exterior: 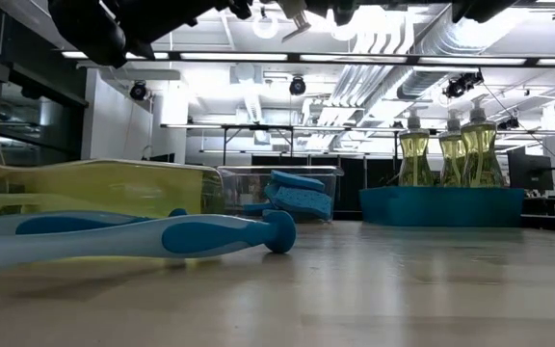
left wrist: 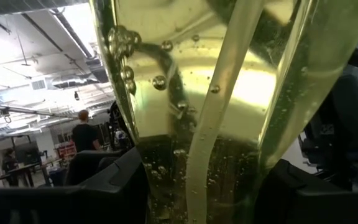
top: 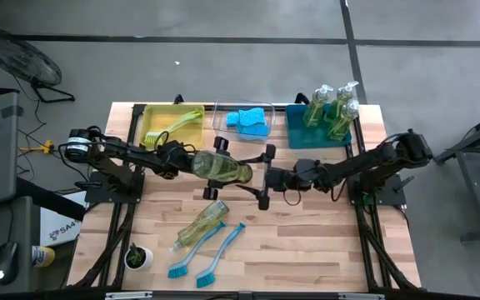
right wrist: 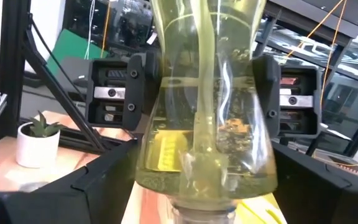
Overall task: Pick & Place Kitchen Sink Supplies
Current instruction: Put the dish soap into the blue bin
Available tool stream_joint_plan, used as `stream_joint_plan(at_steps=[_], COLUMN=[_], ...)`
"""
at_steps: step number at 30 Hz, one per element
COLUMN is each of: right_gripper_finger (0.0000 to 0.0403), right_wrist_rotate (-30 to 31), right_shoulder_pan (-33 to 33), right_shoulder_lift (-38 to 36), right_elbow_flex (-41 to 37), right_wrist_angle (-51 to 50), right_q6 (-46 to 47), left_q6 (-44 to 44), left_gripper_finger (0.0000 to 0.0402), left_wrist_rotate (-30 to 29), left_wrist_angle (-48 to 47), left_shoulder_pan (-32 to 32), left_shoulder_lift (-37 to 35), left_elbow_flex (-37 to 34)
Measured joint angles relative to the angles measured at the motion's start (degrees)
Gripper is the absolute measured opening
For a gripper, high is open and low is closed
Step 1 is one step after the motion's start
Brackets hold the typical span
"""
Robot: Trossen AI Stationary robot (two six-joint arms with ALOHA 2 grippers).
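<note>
Midair, the left gripper [top: 192, 161] clamps a soap bottle [top: 222, 168] horizontally; the right gripper [top: 265, 176] gapes wide.

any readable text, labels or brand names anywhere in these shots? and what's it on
None can be read.
The held soap bottle, between the left hand and the right hand: a yellowish patch shows through it, no legible letters.
The three soap bottles in the teal bin: no readable label.
The blue dish brush: no marking visible.
The box on the floor: print too small to read.
</note>
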Motion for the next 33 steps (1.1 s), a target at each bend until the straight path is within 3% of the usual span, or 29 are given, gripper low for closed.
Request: stream_joint_plan(at_steps=[10, 20, 33], right_gripper_finger=[0.0320, 0.0319, 0.0275], right_wrist_rotate=[1.29, -1.68, -1.66], right_shoulder_pan=[1.16, -0.08, -0.08], right_shoulder_lift=[-1.12, -1.12, -1.17], right_elbow_flex=[0.00, -0.04, -0.03], right_wrist_angle=[-0.21, 0.19, -1.24], right_q6=[1.45, 2.83, 3.18], left_q6=[0.01, 0.00, -0.13], left_gripper_finger=[0.0190, 0.0190, 0.0190], left_wrist_rotate=[0.04, -0.17, 0.04], left_wrist_angle=[0.03, -0.13, -0.28], left_shoulder_pan=[-0.04, -0.02, -0.04], left_shoulder_lift=[-0.13, -0.15, -0.15], left_elbow_flex=[0.00, 0.00, 0.00])
